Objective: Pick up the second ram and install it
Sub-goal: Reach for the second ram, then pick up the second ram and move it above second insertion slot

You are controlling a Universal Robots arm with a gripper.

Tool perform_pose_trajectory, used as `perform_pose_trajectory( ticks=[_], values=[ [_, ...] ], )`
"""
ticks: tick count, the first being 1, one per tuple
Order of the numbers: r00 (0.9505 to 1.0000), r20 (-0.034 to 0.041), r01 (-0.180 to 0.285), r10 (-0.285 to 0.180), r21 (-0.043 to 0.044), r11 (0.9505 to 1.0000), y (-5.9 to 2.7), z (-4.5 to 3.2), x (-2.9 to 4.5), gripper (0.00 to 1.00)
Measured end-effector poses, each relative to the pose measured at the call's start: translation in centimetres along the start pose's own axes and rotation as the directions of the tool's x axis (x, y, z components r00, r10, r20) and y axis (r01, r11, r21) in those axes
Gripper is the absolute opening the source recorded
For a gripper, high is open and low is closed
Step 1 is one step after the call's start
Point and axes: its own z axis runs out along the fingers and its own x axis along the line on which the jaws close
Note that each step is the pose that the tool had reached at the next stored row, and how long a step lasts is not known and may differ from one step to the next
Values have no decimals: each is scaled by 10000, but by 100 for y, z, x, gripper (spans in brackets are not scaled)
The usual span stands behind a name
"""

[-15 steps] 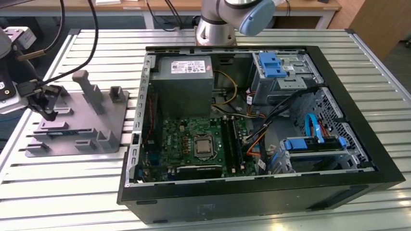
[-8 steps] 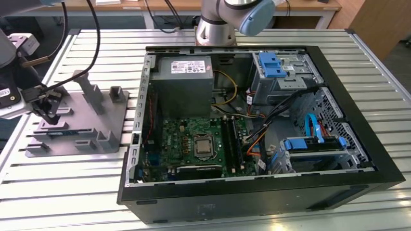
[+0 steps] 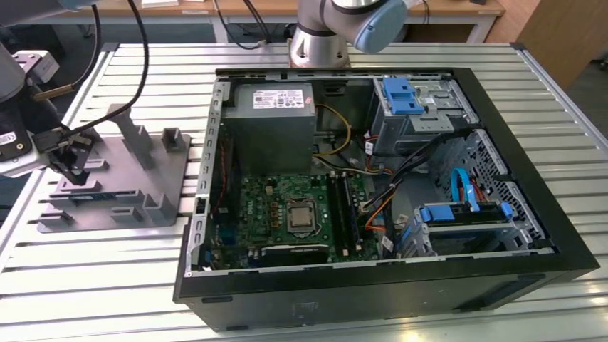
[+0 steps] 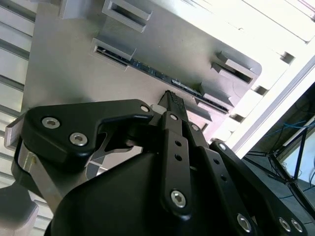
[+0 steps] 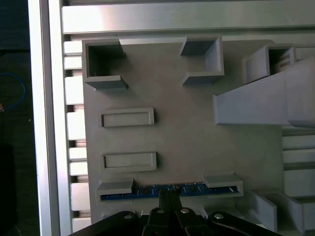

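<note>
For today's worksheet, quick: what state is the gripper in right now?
Gripper: at the memory stick in its grey holder; open or closed cannot be told.

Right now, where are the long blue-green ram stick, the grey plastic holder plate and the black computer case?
Long blue-green ram stick [image 5: 194, 189]: first wrist view, on its blue edge.
Grey plastic holder plate [image 5: 187, 132]: first wrist view, on its bare flat middle.
Black computer case [image 3: 380, 296]: exterior view, on its near side wall.

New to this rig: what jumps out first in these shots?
The open computer case lies flat mid-table, with its green motherboard exposed. At the exterior view's left, the gripper hangs low over the grey holder plate, right at the blue second ram, which stands on edge in a slot.
</note>
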Motion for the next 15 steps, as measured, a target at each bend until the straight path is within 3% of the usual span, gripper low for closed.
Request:
perform_pose_trajectory(
  ticks=[10,15],
  values=[
    [10000,-1,52,-52,-3,10000,0,0,0,10],
    [9976,-2,686,-686,-22,9976,0,0,1,10]
  ],
)
